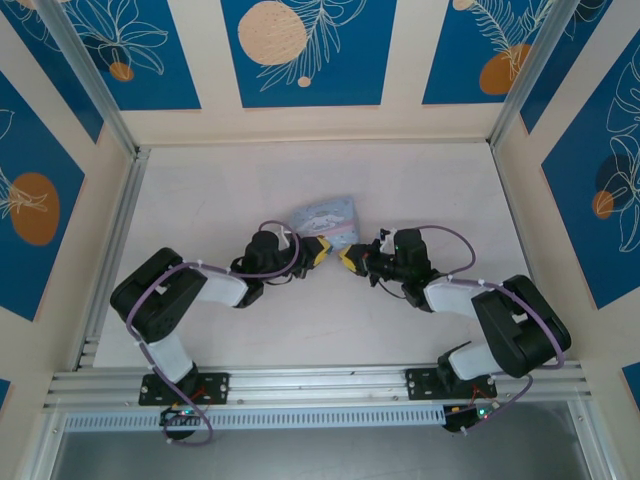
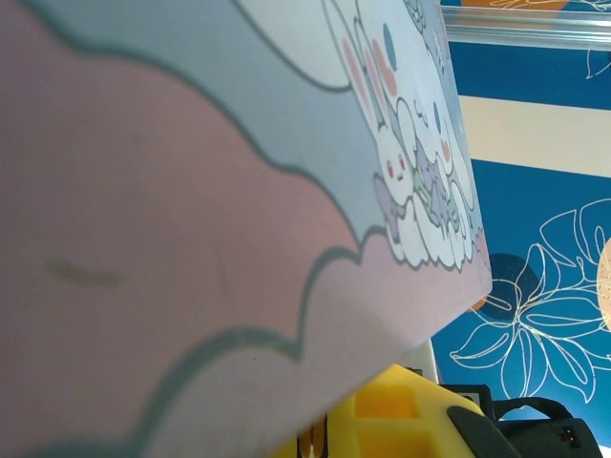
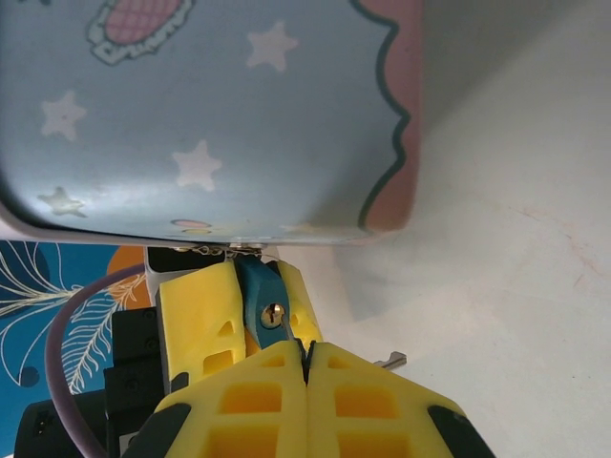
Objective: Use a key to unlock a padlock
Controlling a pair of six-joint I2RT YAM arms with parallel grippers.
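Note:
The small blue padlock (image 3: 263,292) hangs at the lower edge of the light-blue tin (image 3: 191,114). My left gripper (image 1: 320,252) is shut on it, its yellow fingers (image 3: 200,315) pressing on either side of the padlock. The brass keyhole faces my right gripper (image 3: 306,358), which is shut on the key (image 3: 287,327). The key's thin blade runs from the shut jaws up to the keyhole, its tip at the opening. In the top view the right gripper (image 1: 349,261) meets the left one nose to nose just in front of the tin (image 1: 332,218).
A second small metal key (image 3: 391,361) sticks out sideways beside my right fingers, above the pale table (image 3: 516,286). In the left wrist view the tin's pink and blue lid (image 2: 191,239) sits very close, with a yellow finger (image 2: 401,420) below it. Blue-patterned walls (image 1: 300,50) enclose the table.

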